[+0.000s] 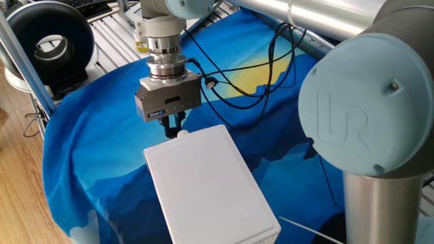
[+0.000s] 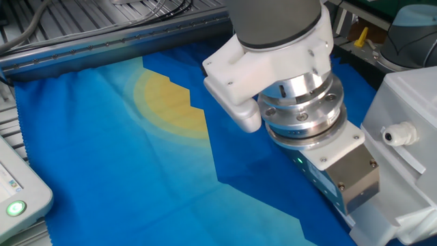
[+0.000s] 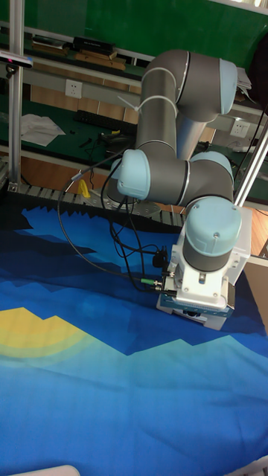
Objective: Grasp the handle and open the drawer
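In one fixed view the white rounded box holding the drawer [image 1: 203, 186] lies on the blue cloth, its narrow front facing my gripper [image 1: 173, 127]. A small white cable gland sticks out of that front above my dark fingertips [image 1: 167, 125]. The jaws stand close together below the gland. No gap shows between the drawer front and the box from this angle. In the other fixed view the gripper's body [image 2: 341, 174] hides the fingers, but the gland shows. In the tall fixed view only a strip of the white box [image 3: 202, 318] shows under the wrist.
Black cables [image 1: 237, 81] trail over the blue and yellow cloth [image 1: 88, 135] behind the gripper. A black ring-shaped device [image 1: 47, 41] stands at the far left. A white pendant with a green light [image 2: 17, 198] lies at the cloth's edge. The white box with the cable gland [image 2: 396, 133] is beside the gripper.
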You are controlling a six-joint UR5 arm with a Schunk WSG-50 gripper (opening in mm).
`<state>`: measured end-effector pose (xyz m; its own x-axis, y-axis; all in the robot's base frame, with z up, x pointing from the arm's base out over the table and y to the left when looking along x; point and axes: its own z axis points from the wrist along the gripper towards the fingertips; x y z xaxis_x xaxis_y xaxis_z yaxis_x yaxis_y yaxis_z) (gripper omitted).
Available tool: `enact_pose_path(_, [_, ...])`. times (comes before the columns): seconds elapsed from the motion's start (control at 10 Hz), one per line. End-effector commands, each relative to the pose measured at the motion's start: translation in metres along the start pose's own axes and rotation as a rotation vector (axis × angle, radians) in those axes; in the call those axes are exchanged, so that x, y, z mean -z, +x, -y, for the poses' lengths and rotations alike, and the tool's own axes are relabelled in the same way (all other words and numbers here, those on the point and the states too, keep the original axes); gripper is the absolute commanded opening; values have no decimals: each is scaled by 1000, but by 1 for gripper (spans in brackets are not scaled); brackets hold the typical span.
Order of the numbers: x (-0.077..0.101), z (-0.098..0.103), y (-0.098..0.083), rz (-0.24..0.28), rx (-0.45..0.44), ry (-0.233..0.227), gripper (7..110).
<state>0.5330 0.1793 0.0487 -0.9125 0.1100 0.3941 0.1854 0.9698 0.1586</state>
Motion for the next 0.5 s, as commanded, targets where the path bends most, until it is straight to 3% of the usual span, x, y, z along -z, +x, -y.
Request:
enact_pose_path(0.0, [2,-4,-2,10,30,-8,7])
enact_pose_path(0.4, [1,0,-5,19,63,5,7])
